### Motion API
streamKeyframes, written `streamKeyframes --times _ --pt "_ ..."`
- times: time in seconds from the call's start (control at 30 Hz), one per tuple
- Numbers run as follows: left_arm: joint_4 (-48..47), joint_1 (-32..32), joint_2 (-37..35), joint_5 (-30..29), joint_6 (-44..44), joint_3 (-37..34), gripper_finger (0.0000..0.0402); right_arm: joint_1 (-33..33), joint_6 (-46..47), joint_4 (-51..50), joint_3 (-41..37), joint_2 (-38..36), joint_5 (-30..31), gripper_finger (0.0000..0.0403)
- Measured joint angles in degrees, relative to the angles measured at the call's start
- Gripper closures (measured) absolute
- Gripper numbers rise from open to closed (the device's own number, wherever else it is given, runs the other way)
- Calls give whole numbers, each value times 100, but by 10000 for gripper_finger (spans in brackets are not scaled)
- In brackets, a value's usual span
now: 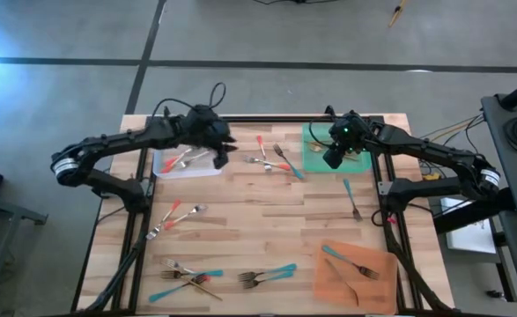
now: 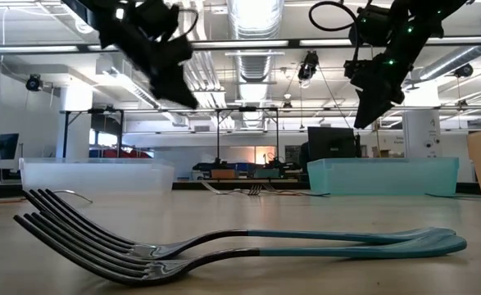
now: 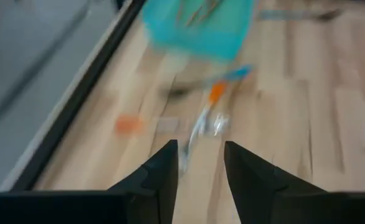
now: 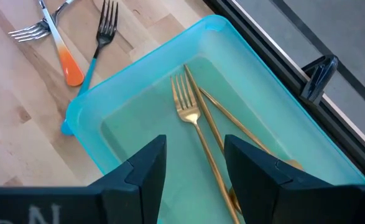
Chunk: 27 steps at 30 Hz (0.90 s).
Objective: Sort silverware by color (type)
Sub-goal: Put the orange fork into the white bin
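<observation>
My left gripper hangs open above the table, just right of the clear tray, which holds red-handled pieces. Its wrist view is blurred and looks toward a mixed cluster of forks. My right gripper is open above the green tray, where a gold fork and other gold pieces lie flat. Nothing sits between either pair of fingers. More red and teal silverware lies scattered on the table: a cluster between the trays, a teal fork and red-handled forks.
An orange tray at the near right holds a teal fork and other pieces. Near-edge groups of forks and teal-handled forks lie on the wood; the latter fill the low view's foreground. A black frame rail runs behind the green tray.
</observation>
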Motion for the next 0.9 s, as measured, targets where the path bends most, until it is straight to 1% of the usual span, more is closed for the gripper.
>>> streamKeyframes --times 0.13,0.2,0.33,0.43,0.5,0.6,0.67,0.73,0.83,0.9 --pt "705 -445 466 8 309 0 288 -1 -43 12 -10 0 0 250" --pt "783 -588 798 13 379 -6 288 -1 -44 10 -20 0 0 250" --pt "1129 -713 1473 5 383 7 290 0 -84 11 -26 0 0 250" --pt "1098 -707 1944 -9 422 271 297 -1 -111 11 -26 0 0 250" --pt "951 -684 2225 -23 585 492 303 -2 -115 11 -26 0 0 250" --pt "646 -662 2640 -256 912 880 314 -1 -118 11 -26 0 0 250" --pt "293 -649 2927 -447 1127 1188 319 -2 -122 9 -26 0 0 250" --pt "-287 -618 3206 -588 1334 1532 323 -1 -125 9 -26 0 0 250" --pt "-1008 -553 3597 -608 1522 2076 325 -1 -125 7 -26 0 0 250" --pt "-1295 -519 3787 -606 1534 2361 325 -1 -125 7 -26 0 0 250"
